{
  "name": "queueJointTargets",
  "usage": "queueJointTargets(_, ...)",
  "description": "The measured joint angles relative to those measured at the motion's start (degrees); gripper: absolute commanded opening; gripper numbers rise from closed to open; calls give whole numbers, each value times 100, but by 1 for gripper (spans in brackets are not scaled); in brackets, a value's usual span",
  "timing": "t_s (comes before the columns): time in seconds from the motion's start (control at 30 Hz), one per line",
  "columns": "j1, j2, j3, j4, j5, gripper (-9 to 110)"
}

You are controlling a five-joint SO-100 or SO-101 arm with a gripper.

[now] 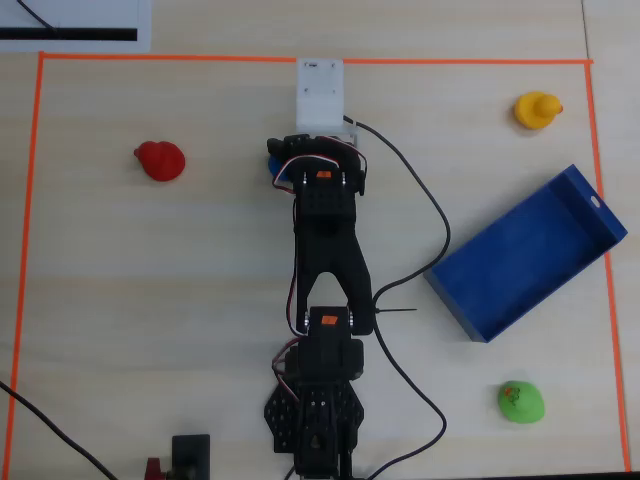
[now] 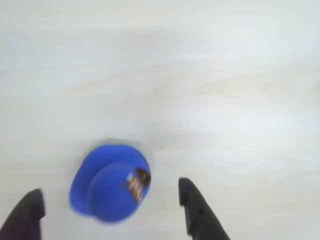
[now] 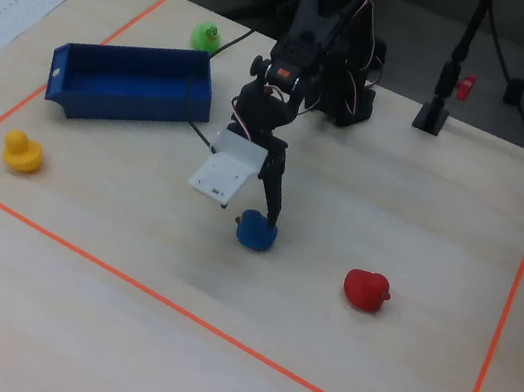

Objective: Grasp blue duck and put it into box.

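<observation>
Grasp step: blue duck (image 2: pixel 110 184) bracketed by wide-spread gripper (image 2: pixel 112 205); closure required before transfer to box (image 3: pixel 125 81).

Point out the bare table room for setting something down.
Free: the stretch between the red duck and the arm, and between the box and green duck. Crowded: around the blue duck under the fingers.

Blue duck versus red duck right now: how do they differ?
The blue duck sits between the open gripper's fingers; the red duck lies apart, untouched. In the overhead view the arm hides most of the blue duck, while the red duck shows whole. Both rest on the table, outside the box.
</observation>
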Motion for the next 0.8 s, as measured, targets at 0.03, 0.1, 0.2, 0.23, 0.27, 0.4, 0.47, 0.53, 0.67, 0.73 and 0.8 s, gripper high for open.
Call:
queueJointTargets(0.03,9,-44,0,-44,18,37)
queueJointTargets(0.1,44,-79,0,-149,-9,37)
queueJointTargets(0.2,158,-79,88,-308,53,37)
queueJointTargets(0.23,193,-114,97,-352,53,37)
queueJointTargets(0.27,229,-158,97,-396,53,37)
queueJointTargets(0.4,272,-211,299,-694,53,37)
queueJointTargets(0.47,272,-211,457,-817,53,36)
queueJointTargets(0.53,246,-211,642,-844,53,36)
queueJointTargets(0.67,202,-141,826,-791,132,36)
queueJointTargets(0.73,114,-132,826,-782,229,36)
queueJointTargets(0.8,9,-132,826,-782,290,36)
